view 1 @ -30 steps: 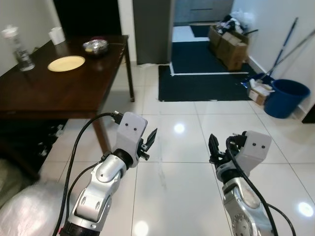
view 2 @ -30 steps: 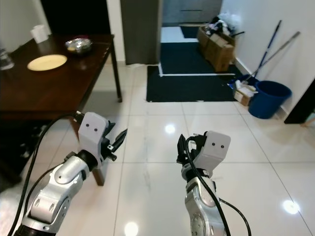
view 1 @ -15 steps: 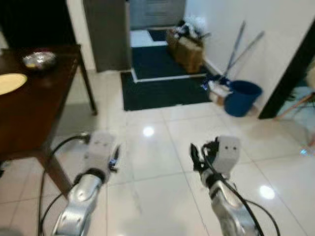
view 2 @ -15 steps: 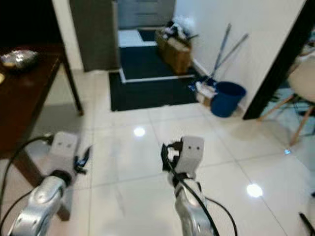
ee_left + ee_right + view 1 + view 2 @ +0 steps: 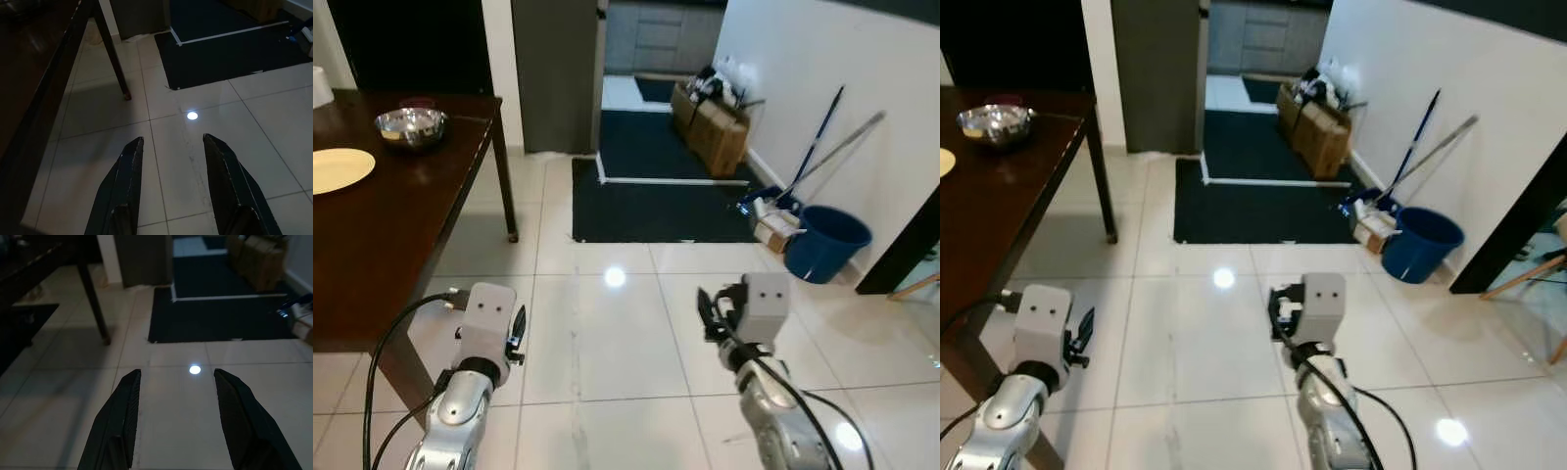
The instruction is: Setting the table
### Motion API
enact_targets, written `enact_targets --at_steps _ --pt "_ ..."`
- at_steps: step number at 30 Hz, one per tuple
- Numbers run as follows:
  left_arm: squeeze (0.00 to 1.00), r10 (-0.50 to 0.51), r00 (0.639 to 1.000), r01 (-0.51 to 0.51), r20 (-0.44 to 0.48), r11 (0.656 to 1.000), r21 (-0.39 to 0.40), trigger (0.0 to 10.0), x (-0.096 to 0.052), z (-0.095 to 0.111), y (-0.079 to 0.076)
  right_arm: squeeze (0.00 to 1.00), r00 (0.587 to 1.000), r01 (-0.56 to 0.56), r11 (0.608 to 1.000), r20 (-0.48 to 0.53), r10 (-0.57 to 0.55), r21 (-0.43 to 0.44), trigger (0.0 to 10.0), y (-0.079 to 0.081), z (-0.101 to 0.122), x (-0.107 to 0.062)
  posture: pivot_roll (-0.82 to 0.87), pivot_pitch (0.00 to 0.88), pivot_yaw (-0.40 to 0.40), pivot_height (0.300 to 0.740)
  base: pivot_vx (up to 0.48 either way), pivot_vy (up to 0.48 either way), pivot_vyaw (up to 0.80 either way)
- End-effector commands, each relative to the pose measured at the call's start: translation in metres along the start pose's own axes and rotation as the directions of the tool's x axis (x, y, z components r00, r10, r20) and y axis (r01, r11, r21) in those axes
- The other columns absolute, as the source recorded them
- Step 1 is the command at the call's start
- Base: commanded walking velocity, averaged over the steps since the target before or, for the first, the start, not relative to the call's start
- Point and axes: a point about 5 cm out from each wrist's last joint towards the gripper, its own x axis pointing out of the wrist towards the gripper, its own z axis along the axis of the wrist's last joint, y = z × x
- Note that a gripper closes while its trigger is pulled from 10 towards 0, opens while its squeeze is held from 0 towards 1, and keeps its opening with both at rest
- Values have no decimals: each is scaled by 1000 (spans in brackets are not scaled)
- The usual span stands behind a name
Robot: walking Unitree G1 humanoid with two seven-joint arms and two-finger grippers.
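Both pincers, left gripper [image 5: 172, 188] & right gripper [image 5: 176, 423], hung wide apart & empty over the white tiled floor [image 5: 636, 323], while the round pale-yellow plate [image 5: 337, 168], prob. rigid, slick & breakable, best pinched at its rim, lay on the dark wooden table [image 5: 401, 225]'s top, near the shiny steel bowl [image 5: 410, 125] toward its far corner.
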Motion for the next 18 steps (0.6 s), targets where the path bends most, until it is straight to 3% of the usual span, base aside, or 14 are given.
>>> enact_targets --at_steps 1,6,18 --pt "0 -25 1000 25 3 1000 -4 10000 -3 -2 -10 0 1000 -17 1000 -26 17 -4 10000 -5 -8 -6 79 68 33 740 480 0 0" --pt "0 -59 998 60 5 998 -21 10000 -3 -2 -21 0 992 -96 995 -88 95 -3 10000 -1 -23 -17 52 66 36 740 480 0 0" --pt "0 -106 994 106 16 994 -23 10000 1 0 -31 0 996 -26 999 -90 28 30 10000 -11 -27 -20 27 54 65 740 480 0 0"
